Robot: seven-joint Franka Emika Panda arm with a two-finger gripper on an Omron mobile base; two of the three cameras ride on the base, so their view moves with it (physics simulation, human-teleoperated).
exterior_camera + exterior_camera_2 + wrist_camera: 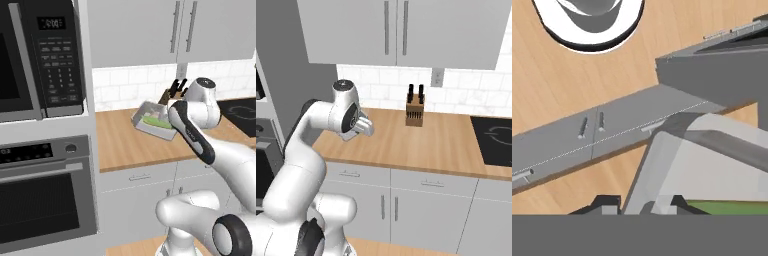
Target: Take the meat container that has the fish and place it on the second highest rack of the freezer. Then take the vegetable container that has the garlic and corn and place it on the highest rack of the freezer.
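The vegetable container [149, 119], a shallow light-grey tray, hangs tilted above the wooden counter [125, 145] next to my wrist. A strip of the green corn [156, 121] lies in it. In the hand view the tray [712, 165] looms close, with the corn [727, 206] at its lower edge. My gripper [643, 205] is shut on the tray's near rim, one fingertip [607, 202] on each side of it. Below it I see the floor and the cabinet fronts. The garlic is hidden. The meat container, the fish and the freezer are out of view.
A knife block [415, 112] stands at the counter's back by the tiled wall. The black oven [45, 200] and microwave [40, 55] fill the tall unit on the left. A black cooktop [496, 140] lies to the right. Upper cabinets [401, 30] hang overhead.
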